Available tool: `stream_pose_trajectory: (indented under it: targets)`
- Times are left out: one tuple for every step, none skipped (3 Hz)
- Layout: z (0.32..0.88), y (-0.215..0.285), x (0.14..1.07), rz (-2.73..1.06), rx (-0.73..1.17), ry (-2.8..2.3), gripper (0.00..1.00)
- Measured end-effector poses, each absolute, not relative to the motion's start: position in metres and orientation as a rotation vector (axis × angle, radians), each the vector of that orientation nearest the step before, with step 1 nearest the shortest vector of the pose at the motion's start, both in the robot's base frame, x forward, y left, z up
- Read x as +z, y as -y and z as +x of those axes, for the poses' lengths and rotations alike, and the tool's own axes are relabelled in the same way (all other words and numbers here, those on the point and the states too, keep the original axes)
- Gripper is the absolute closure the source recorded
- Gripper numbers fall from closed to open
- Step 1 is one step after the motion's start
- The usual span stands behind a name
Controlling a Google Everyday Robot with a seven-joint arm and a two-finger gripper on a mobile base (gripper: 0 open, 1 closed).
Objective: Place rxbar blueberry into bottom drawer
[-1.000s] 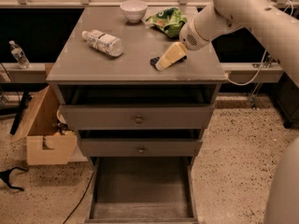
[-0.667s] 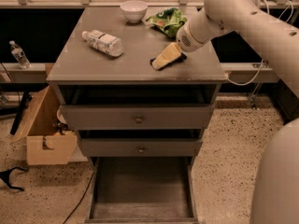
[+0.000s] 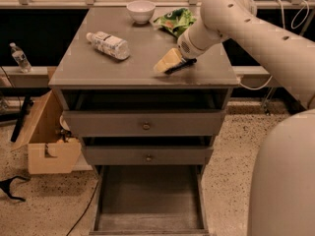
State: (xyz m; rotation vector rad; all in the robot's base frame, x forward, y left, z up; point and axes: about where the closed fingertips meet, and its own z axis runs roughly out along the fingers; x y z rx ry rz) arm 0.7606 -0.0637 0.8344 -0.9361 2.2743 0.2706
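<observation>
Rxbar blueberry (image 3: 181, 66): one thin dark bar (lettering unreadable) on the cabinet top (image 3: 98, 68), touching the gripper (image 3: 166, 63); the gripper is open and does not grasp it. Three grey drawers, with the bottom drawer (image 3: 147, 198) pulled out. Beyond the gripper are one green snack bag (image 3: 175, 19) and one white bowl (image 3: 141, 10), with one bottle (image 3: 108, 44) to its left.

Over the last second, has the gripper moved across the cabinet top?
Yes. The gripper has slid slightly left along the cabinet top, toward the clear bottle.

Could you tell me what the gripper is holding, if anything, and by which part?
Nothing: the gripper is down on the cabinet top at the rxbar blueberry, but it is open and does not grip it.
</observation>
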Motion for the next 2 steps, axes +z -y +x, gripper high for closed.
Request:
stream_pose_trajectory:
  targets:
    - [0.764, 0.057, 0.825, -0.903, 0.257, -2.311, 0.00]
    - [0.763, 0.049, 0.812, -0.878, 0.285, -2.341, 0.16]
